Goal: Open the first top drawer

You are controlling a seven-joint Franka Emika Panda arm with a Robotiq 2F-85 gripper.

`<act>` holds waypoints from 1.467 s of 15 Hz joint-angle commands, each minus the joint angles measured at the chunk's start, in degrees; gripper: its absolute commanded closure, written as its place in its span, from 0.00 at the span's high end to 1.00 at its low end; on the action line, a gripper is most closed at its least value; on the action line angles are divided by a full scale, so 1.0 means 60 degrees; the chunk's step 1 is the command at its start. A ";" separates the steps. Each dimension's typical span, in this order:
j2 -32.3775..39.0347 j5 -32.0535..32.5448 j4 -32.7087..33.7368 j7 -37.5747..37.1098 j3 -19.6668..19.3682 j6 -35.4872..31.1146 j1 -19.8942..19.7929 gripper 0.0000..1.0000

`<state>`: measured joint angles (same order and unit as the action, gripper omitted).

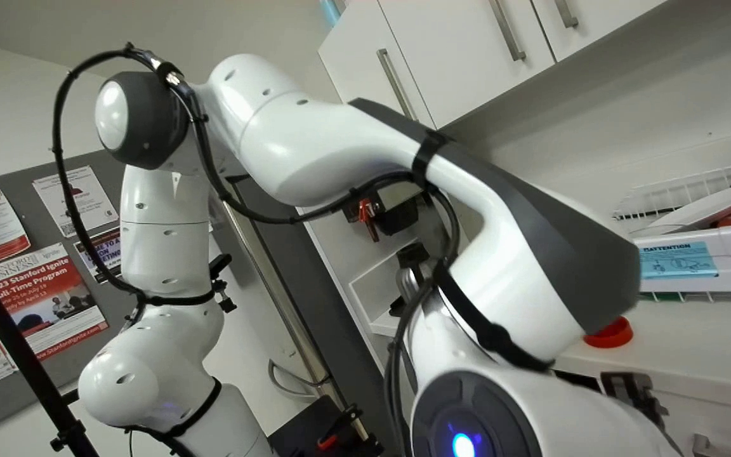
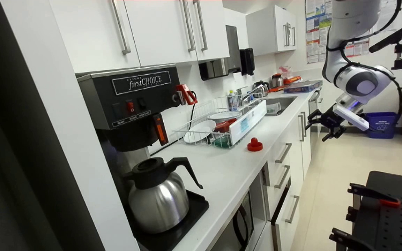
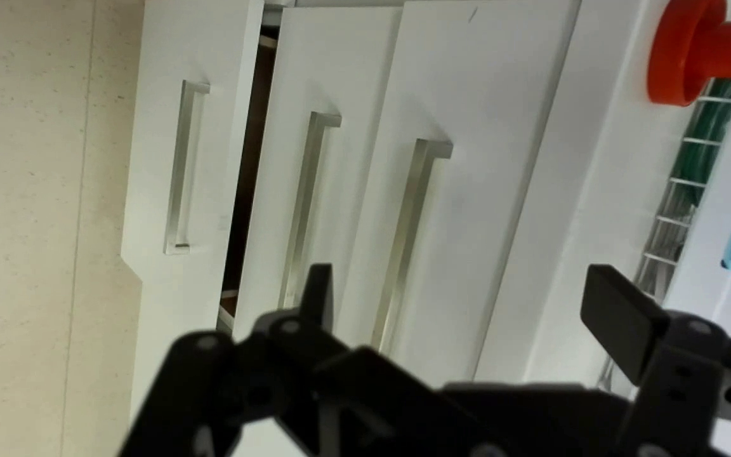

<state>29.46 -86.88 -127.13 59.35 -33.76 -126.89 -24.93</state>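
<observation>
Nearest in the wrist view, the gripper (image 3: 460,301) hangs clear of the counter (image 2: 222,167), its jaws well apart with nothing held. Next, below the counter's edge, comes the handle (image 3: 406,235): a slim, metal-looking bar, likely rigid, maybe slick, best gripped around the middle. Behind it, the top drawer (image 3: 492,158), seemingly closed, sits directly beneath the counter. It should slide out under a steady pull; its load is hidden, so weight is uncertain.
</observation>
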 commanded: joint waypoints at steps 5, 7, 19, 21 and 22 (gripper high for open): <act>0.1523 -0.2145 0.0591 0.2052 0.1020 0.3267 -0.3050 1.00; 0.1513 -0.1879 0.0577 0.1988 0.0882 0.2688 -0.2786 1.00; 0.2562 -0.3475 0.0915 0.3710 0.1510 0.3449 -0.2954 1.00; 0.3055 -0.3662 0.1131 0.3780 0.1684 0.4225 -0.3110 1.00; 0.3334 -0.3788 0.1286 0.3668 0.1788 0.4675 -0.3234 1.00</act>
<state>45.05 -107.44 -122.40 80.92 -24.81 -105.38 -41.86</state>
